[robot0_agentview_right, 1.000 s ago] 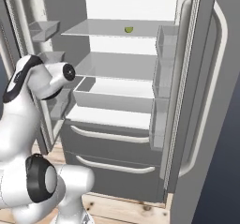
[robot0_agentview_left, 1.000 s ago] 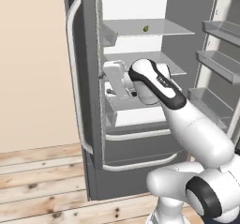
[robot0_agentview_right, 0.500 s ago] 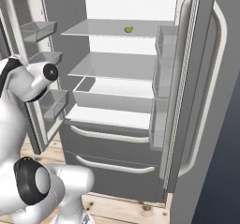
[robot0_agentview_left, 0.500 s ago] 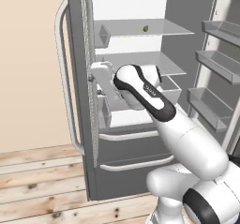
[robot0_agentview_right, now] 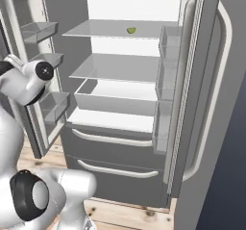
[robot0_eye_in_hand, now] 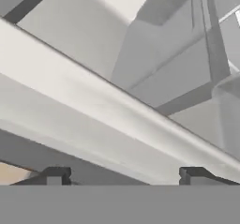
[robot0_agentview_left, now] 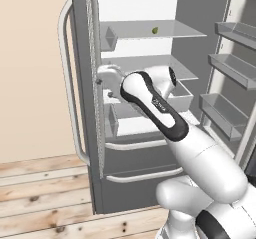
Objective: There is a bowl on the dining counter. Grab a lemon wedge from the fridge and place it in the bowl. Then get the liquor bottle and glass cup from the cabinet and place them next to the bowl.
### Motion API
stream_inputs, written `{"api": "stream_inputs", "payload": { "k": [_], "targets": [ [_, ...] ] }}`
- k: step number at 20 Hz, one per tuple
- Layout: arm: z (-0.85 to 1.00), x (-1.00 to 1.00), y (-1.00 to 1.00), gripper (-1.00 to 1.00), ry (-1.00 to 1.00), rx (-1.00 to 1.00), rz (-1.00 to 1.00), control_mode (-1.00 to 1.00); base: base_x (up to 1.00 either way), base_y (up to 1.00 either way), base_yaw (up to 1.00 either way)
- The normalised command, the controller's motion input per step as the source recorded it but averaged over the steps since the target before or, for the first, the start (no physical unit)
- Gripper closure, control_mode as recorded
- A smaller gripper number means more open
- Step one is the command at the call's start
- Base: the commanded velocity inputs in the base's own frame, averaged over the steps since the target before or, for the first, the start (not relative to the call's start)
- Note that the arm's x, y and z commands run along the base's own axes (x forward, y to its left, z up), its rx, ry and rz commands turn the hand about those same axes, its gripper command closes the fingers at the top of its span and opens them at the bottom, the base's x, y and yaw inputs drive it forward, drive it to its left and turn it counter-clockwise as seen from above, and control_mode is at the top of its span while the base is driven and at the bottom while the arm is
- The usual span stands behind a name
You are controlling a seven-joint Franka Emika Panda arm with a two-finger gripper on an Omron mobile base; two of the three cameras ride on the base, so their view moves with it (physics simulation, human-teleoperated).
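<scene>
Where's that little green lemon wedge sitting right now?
The lemon wedge lies on the top shelf of the open fridge, toward the front and right of the middle, alone there.

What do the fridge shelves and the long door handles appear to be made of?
Shelves: probably glass or clear plastic, thin, pale and slightly see-through at the edges. Door handles: likely brushed metal or satin plastic, a pale curved bar with soft highlights. Being rendered, neither is certain.
</scene>
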Motion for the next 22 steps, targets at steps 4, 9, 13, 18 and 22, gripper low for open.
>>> {"api": "stream_inputs", "payload": {
  "k": [4,9,13,18,22],
  "targets": [
    [0.00,-0.81,-0.73,-1.00,-0.24,-0.25,-0.22,-1.00,0.00,0.00,0.00],
    [0.00,-0.32,-0.94,-1.00,-0.04,-0.28,-0.27,-1.00,0.00,0.00,0.00],
    [0.03,-0.06,-0.85,-1.00,0.04,-0.33,-0.30,-1.00,0.00,0.00,0.00],
    [0.01,-0.26,-0.93,-1.00,0.01,-0.32,-0.25,-1.00,0.00,0.00,0.00],
    [-0.08,-0.59,-0.87,-1.00,0.00,-0.30,-0.22,-1.00,0.00,0.00,0.00]
  ]
}}
